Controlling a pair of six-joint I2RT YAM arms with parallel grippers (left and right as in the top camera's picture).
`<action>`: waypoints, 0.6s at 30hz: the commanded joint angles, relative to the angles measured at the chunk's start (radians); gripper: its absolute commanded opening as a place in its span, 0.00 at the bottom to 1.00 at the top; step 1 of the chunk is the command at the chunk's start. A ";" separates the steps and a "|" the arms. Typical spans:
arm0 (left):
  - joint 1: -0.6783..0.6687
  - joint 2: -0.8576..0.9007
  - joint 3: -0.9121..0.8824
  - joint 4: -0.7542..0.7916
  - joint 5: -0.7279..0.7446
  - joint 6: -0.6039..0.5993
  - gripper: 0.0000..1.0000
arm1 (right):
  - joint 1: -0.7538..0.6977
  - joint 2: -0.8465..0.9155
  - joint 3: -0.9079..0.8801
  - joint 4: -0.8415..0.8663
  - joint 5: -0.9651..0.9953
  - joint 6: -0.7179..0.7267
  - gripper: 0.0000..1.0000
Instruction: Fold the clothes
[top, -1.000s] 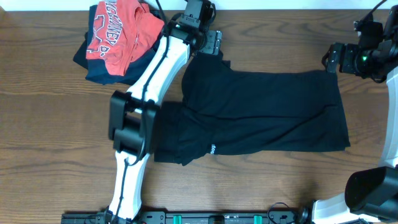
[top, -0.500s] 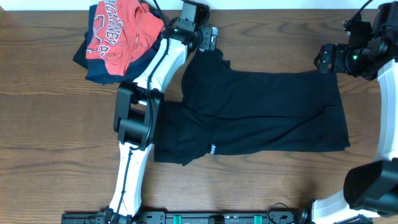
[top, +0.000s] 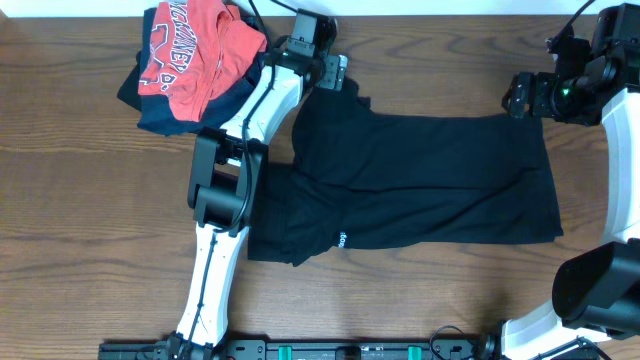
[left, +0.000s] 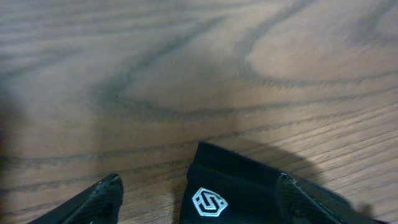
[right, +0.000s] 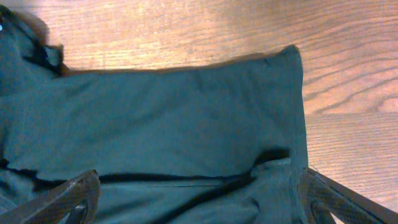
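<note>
The black T-shirt (top: 420, 180) lies spread flat on the counter (top: 80, 230), folded partway, and it has not shifted since a second ago. My left gripper (top: 335, 72) sits at the shirt's upper-left corner as seen from overhead. It has come down toward it, while that arm's elbow has swung a little closer to the shirt's left edge. In the left wrist view its fingers (left: 93, 198) stand wide apart and hold nothing. A corner of the shirt with the small white emblem (left: 209, 201) lies on the wood between them.

My right gripper (top: 518, 95) hangs just off the shirt's upper-right corner, having edged slightly leftward toward it since the earlier frame. Its fingers (right: 65, 194) are also spread wide and empty, with the shirt's cloth filling the view beneath them.

Left of the black shirt, the red shirt (top: 190, 50) rests on the navy garment (top: 160, 115), both unchanged.
</note>
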 joint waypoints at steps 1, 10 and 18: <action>0.000 0.018 0.025 -0.003 0.009 -0.011 0.78 | 0.011 0.000 0.013 0.000 0.006 -0.023 0.99; -0.001 0.045 0.024 -0.009 0.071 -0.039 0.68 | 0.011 0.000 0.013 0.002 0.006 -0.030 0.99; -0.005 0.048 0.014 -0.008 0.071 -0.039 0.48 | 0.011 0.000 0.013 0.000 0.006 -0.030 0.99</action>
